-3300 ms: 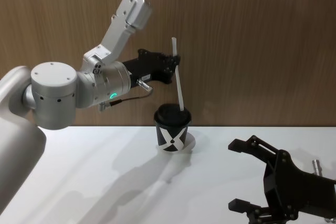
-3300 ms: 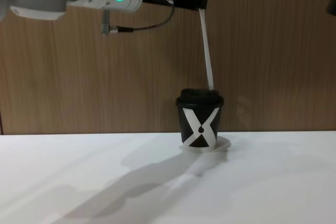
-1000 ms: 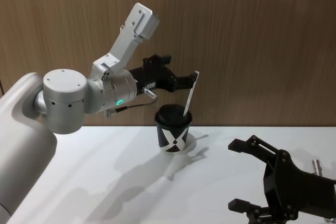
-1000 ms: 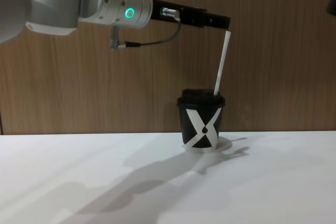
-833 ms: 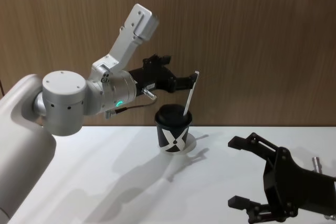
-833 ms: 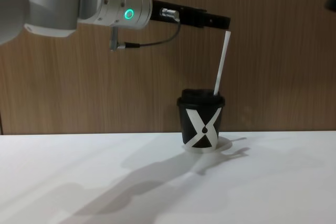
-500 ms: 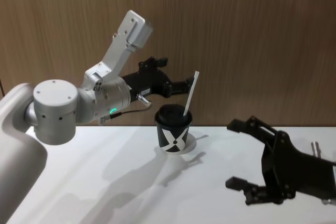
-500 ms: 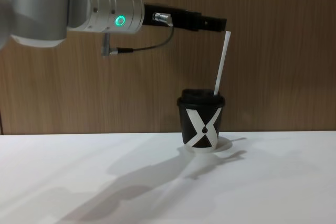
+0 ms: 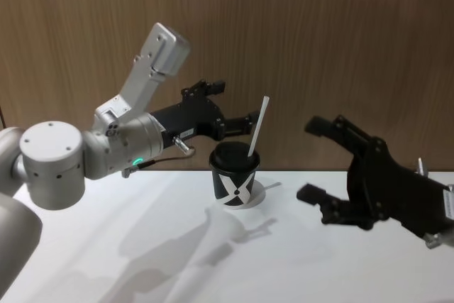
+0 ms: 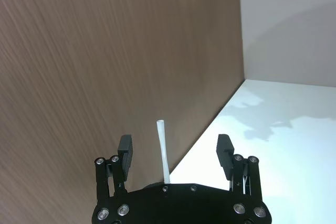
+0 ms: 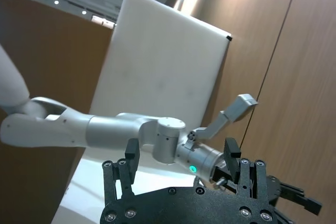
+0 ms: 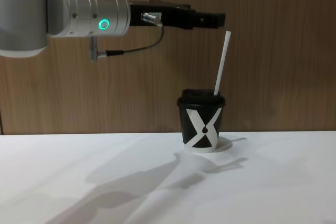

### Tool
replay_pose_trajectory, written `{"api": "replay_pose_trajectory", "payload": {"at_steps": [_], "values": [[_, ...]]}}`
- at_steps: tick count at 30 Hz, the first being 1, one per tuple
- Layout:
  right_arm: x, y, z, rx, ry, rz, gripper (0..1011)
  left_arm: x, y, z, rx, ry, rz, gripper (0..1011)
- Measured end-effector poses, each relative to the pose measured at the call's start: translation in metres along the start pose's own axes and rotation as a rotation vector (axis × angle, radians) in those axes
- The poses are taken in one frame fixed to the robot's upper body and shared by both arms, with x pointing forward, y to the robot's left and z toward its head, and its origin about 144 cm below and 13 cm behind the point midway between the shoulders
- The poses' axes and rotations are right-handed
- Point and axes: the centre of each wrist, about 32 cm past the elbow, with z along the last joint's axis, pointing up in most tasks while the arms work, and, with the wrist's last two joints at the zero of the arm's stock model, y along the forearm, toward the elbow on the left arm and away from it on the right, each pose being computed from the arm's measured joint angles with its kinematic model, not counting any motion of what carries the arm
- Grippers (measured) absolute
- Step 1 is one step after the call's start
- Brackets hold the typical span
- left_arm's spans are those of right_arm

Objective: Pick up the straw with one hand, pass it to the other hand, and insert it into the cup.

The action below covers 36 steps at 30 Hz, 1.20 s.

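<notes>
Straw (image 9: 257,127) stands in the cup (image 9: 235,175), lower end through the lid, long axis leaning a little to the cup's right and away from plumb. Cup sits upright on the white table (image 9: 298,260), by the wood wall.

Left gripper (image 9: 237,124) (silver wrist, green ring) hangs above and to the left of the cup, fingers spread wide with nothing between them; in the left wrist view the straw (image 10: 163,149) rises in the gap, touching neither finger. In the chest view the straw's tip (image 12: 227,35) sits just below the left gripper (image 12: 212,20).

Right gripper (image 9: 318,160), all black, hovers well right of the cup, jaws wide, empty.

Judgement: insertion looks done; the left gripper is nearer, and only needs clearing away from the straw's tilt
</notes>
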Motion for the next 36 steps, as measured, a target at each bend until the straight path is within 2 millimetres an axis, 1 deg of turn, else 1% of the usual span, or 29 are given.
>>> {"api": "replay_pose_trajectory", "payload": {"at_steps": [9,16,27,36], "values": [[0.001,0.009,0.005,-0.03,0.025,-0.06,1001,-0.002,0.008,-0.001,-0.038,-0.031,-0.015,1000],[-0.002,0.014,0.01,-0.082,0.026,-0.124,1001,-0.006,0.014,-0.002,-0.067,-0.059,-0.002,1000],[-0.017,0.019,0.015,-0.177,0.003,-0.26,1001,-0.012,0.021,-0.003,-0.095,-0.092,0.045,1000],[-0.028,0.023,0.017,-0.22,-0.026,-0.356,1001,-0.017,0.027,-0.005,-0.1,-0.105,0.076,1000]]}}
